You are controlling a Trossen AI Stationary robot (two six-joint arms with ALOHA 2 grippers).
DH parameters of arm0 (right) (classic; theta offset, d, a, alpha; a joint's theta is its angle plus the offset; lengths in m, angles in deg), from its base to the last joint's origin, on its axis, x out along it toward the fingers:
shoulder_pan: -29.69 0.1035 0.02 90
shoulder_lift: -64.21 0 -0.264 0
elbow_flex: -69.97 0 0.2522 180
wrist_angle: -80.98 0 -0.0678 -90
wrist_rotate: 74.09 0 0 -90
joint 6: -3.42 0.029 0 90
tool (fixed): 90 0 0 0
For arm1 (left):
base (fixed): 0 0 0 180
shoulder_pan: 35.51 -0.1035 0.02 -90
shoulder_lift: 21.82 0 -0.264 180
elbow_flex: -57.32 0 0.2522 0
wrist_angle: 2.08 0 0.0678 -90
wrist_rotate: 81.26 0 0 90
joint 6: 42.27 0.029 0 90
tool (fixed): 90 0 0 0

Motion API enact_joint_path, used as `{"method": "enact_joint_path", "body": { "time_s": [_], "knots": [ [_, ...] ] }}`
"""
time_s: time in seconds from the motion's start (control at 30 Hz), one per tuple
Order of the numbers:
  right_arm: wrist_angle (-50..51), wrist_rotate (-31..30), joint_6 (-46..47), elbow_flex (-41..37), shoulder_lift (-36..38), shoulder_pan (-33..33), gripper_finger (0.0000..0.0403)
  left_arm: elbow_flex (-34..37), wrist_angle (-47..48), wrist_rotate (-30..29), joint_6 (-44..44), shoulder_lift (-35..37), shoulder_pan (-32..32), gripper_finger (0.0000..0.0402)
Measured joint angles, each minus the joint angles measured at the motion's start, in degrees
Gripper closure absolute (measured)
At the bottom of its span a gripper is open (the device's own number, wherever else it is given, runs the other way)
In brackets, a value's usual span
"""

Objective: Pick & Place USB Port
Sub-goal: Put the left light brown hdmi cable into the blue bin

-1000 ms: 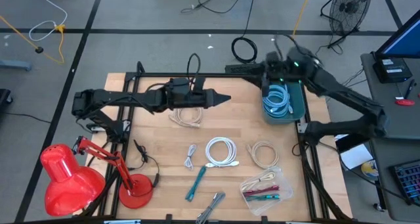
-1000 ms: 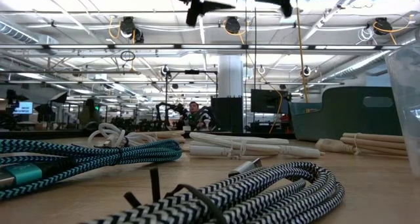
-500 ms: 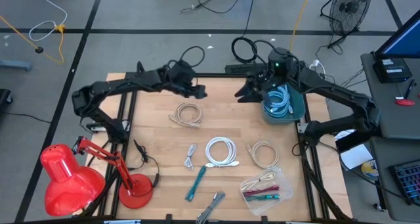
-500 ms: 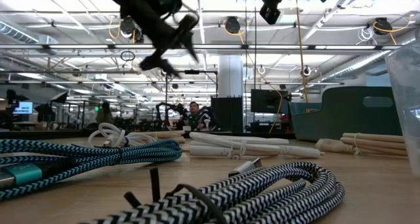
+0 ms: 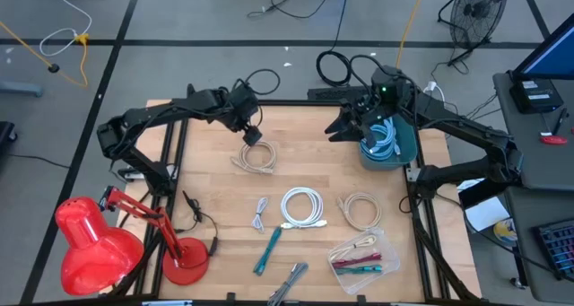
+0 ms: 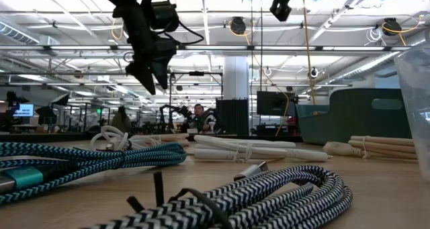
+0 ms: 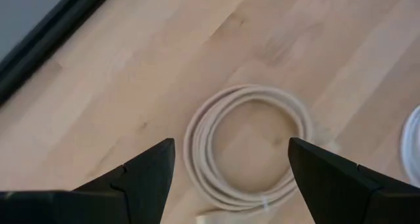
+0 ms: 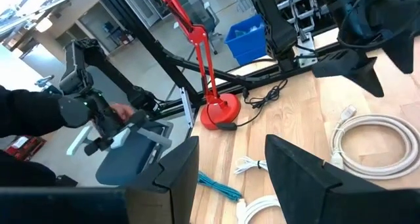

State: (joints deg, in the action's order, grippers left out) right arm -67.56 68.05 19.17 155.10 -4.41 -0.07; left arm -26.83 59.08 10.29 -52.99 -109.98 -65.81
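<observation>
Directly below left tool: beige cable.

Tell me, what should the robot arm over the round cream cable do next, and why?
Probably go straight down. The left gripper hangs open above the cream coiled cable, jaws still well over the coil, not touching it.

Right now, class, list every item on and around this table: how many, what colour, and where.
Cable coil: three, cream and white; under left gripper, table centre, right of centre.
Thin cable: one, grey, near centre.
Braided cable: two, teal and black-and-white, front centre.
Bin: one, teal, back right, holding pale cables.
Bag: one, clear, front right.
Lamp: one, red, front left.
Left gripper: open, above back cream coil.
Right gripper: open, beside bin.
</observation>
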Motion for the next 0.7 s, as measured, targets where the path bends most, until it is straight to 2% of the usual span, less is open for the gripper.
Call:
{"method": "enact_joint_path", "body": {
  "time_s": [0.17,0.37,0.6,0.7],
  "knots": [
    [0.7,-2.7,-0.1,0.0,0.0,0.0,0.0237,0.0,2.0,-0.2,4.9,-1.0,-0.7,0.0103],
    [0.6,-3.0,-0.1,0.0,0.0,0.0,0.0237,0.0,5.4,0.8,8.9,-7.9,-0.3,0.0103],
    [1.0,-4.6,0.7,0.0,0.0,0.3,0.0237,0.0,5.3,-2.1,11.8,-13.0,0.5,0.0103],
    [1.1,-5.3,1.1,0.0,0.0,0.6,0.0237,0.0,4.1,-5.1,12.2,-14.1,0.5,0.0103]
  ]
}}
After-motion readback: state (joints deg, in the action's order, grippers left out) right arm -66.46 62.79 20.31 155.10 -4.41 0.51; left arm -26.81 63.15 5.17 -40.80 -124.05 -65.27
